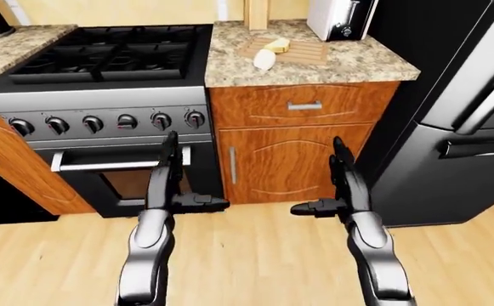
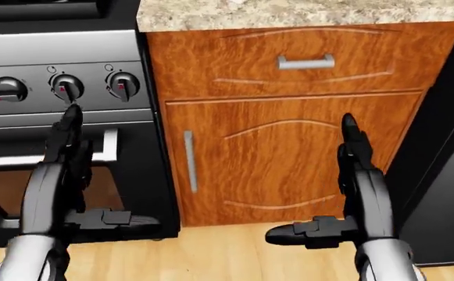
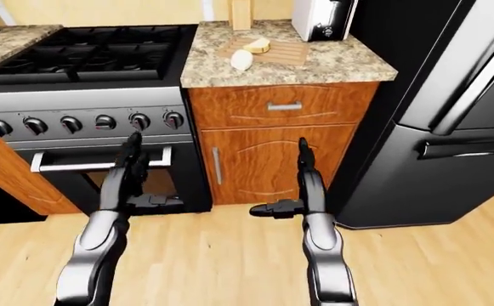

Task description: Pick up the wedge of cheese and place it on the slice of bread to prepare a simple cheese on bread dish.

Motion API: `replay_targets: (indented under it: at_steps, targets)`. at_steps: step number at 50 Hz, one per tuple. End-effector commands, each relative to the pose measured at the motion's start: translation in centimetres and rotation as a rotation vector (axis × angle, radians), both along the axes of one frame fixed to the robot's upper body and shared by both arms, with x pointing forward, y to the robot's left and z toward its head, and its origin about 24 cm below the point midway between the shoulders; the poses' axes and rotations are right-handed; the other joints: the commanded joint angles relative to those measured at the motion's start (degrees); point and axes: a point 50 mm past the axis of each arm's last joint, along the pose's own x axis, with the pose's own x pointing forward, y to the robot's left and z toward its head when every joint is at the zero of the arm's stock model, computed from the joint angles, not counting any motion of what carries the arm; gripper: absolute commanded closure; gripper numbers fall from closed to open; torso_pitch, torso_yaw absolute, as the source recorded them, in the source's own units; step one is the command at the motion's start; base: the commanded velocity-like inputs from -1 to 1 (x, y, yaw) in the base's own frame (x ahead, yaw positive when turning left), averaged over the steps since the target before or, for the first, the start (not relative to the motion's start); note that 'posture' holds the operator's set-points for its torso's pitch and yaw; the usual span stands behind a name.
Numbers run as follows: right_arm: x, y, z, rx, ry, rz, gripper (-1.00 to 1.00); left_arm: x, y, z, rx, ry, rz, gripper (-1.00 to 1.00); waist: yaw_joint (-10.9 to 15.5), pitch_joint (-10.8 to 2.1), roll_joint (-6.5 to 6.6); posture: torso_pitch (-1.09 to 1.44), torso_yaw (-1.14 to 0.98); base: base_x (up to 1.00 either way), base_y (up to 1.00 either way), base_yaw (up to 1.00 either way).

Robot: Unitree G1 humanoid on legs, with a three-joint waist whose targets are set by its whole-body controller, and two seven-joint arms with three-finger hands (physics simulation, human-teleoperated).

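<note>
Granite counter (image 1: 362,60): cheese (image 1: 277,45), bread (image 1: 265,60) on board (image 1: 302,51); toaster (image 1: 339,18) beside. Both hands (image 1: 171,185) (image 1: 342,185) open, empty.

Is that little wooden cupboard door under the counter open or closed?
Closed. The cupboard door sits flush with the drawer above it, no gap showing, and neither hand touches its handle.

yellow cheese (image 1: 277,44), speckled granite counter (image 1: 357,60)

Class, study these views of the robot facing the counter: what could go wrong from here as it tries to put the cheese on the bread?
1. The cheese wedge lies against the bread slice on the cutting board; a grasp might shove the bread.
2. Both lie far up the counter; the left robot hand and right robot hand hang low, so reaching may bump the cabinet.
</note>
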Motion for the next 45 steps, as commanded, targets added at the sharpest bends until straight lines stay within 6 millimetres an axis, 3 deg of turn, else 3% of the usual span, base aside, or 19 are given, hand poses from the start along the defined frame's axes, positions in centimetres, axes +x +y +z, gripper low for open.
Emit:
replay_targets:
  at_steps: [1, 9, 13, 19, 27, 36, 45]
  targets:
    - [0.7, 0.2, 2.5, -0.018, -0.1, 0.015, -1.0, 0.5, -0.2, 2.5, 0.01, -0.066, -0.011, -1.0, 0.0, -1.23, -0.02, 0.0, 0.0, 0.0, 0.0, 0.0]
    - [3.9, 0.0, 6.5, -0.007, -0.034, 0.086, -1.0, 3.8, -0.3, 7.2, 0.012, -0.063, -0.029, -1.0, -0.1, -1.23, -0.11, 0.0, 0.0, 0.0, 0.0, 0.0]
    - [5.8, -0.3, 10.2, -0.003, -0.038, 0.095, -1.0, 6.0, 0.2, 9.8, 0.011, -0.065, -0.007, -1.0, -0.1, -1.08, -0.19, 0.0, 0.0, 0.0, 0.0, 0.0]
    - [8.6, -0.4, 14.5, -0.035, -0.038, 0.129, -1.0, 7.3, -0.1, 13.8, 0.013, -0.104, 0.0, -1.0, -0.4, -0.59, -0.22, 0.0, 0.0, 0.0, 0.0, 0.0]
    - [9.9, -0.2, 19.3, -0.071, -0.073, 0.153, -1.0, 8.7, -0.3, 19.1, 0.022, -0.171, 0.017, -1.0, -0.3, -0.07, -0.28, 0.0, 0.0, 0.0, 0.0, 0.0]
    - [10.2, 0.0, 23.2, -0.11, -0.103, 0.161, -1.0, 9.2, -0.3, 21.3, 0.039, -0.199, 0.028, -1.0, -0.2, 0.42, -0.1, 0.0, 0.0, 0.0, 0.0, 0.0]
    - [10.2, 0.2, 23.3, -0.128, -0.103, 0.167, -1.0, 9.0, -0.2, 21.9, 0.045, -0.211, 0.034, -1.0, -0.3, 0.77, -0.11, 0.0, 0.0, 0.0, 0.0, 0.0]
